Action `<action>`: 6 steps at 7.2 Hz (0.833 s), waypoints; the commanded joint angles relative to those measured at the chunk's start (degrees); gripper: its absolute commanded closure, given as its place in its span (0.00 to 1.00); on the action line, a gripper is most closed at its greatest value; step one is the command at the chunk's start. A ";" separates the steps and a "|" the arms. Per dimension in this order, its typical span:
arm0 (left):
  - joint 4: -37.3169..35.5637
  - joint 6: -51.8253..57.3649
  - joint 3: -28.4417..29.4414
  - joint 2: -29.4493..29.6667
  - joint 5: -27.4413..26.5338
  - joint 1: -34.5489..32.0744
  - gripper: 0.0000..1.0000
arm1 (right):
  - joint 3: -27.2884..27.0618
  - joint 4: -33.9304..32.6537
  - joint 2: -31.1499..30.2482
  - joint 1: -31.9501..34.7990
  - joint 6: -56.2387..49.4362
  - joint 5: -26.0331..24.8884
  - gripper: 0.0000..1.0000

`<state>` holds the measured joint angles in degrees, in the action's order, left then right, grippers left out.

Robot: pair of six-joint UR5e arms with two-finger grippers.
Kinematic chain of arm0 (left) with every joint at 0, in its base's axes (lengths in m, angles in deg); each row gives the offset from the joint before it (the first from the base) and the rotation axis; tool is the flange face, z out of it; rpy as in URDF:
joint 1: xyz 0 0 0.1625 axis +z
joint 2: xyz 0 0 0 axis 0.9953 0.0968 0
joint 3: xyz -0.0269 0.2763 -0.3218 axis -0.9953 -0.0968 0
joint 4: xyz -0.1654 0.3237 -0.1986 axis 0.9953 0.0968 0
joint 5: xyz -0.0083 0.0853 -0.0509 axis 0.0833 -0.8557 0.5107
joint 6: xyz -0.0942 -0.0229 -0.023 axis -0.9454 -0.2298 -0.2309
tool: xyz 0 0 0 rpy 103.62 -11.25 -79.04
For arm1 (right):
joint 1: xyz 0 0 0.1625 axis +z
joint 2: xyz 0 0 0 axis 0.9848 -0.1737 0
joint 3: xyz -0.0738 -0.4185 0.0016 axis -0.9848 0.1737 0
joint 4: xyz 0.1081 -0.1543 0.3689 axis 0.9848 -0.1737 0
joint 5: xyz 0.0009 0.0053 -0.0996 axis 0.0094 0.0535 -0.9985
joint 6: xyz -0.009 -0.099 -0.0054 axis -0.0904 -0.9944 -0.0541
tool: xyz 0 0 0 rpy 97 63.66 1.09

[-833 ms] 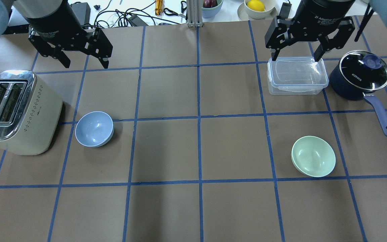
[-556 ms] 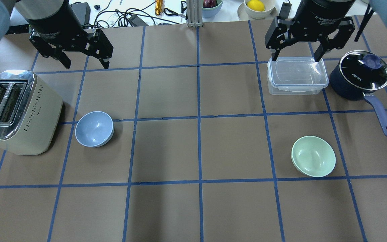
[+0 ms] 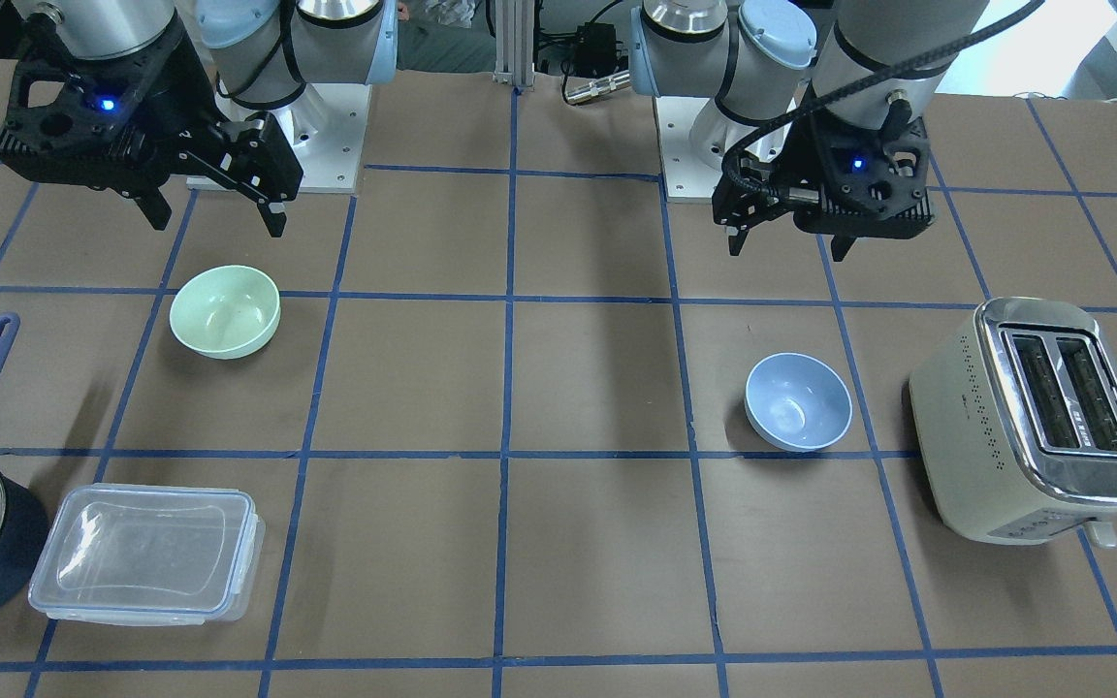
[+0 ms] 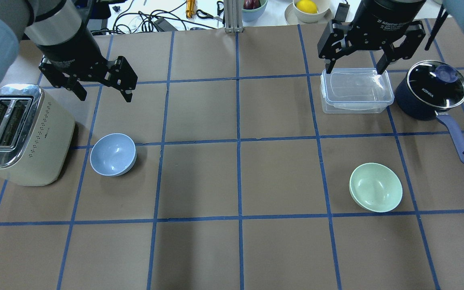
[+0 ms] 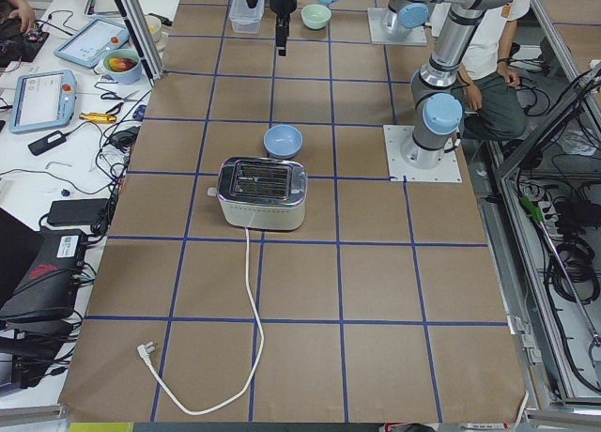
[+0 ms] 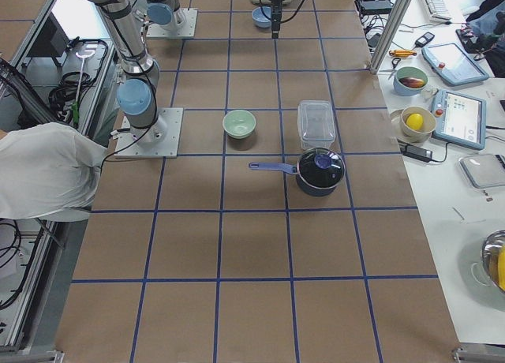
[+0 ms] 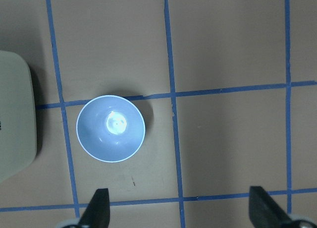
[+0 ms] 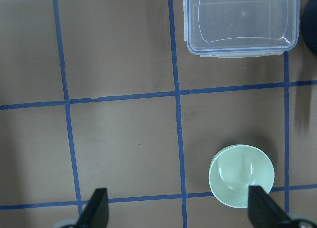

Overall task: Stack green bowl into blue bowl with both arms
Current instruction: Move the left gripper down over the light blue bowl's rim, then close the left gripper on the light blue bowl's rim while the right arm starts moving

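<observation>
The green bowl sits upright and empty on the table's right half; it also shows in the front view and the right wrist view. The blue bowl sits upright and empty on the left half beside the toaster, and shows in the front view and the left wrist view. My left gripper hangs open and empty above the table, to the right of the blue bowl. My right gripper hangs open and empty high over the table, to the left of the green bowl.
A cream toaster stands just left of the blue bowl. A clear lidded plastic box and a dark navy saucepan with a handle stand behind the green bowl. Cables and dishes lie beyond the table's far edge.
My left gripper has moved toward the blue bowl, a little nearer and lower. The right arm and both bowls have not moved.
</observation>
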<state>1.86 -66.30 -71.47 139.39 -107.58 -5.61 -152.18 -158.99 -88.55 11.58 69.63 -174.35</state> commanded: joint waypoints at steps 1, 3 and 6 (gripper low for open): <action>-12.44 -0.18 -11.27 2.78 0.32 2.41 0.00 | -0.01 0.03 0.09 0.00 0.00 -0.14 0.00; -34.00 4.96 -25.69 5.61 0.07 4.17 0.00 | -0.02 0.12 0.09 0.00 -0.09 -0.14 0.00; -42.95 6.24 -30.41 11.22 -0.02 6.47 0.03 | -0.63 0.21 0.35 -0.43 -0.96 0.12 0.00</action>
<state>-38.07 -60.32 -100.27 148.16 -107.52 0.47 -152.43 -158.85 -88.39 11.50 69.27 -174.44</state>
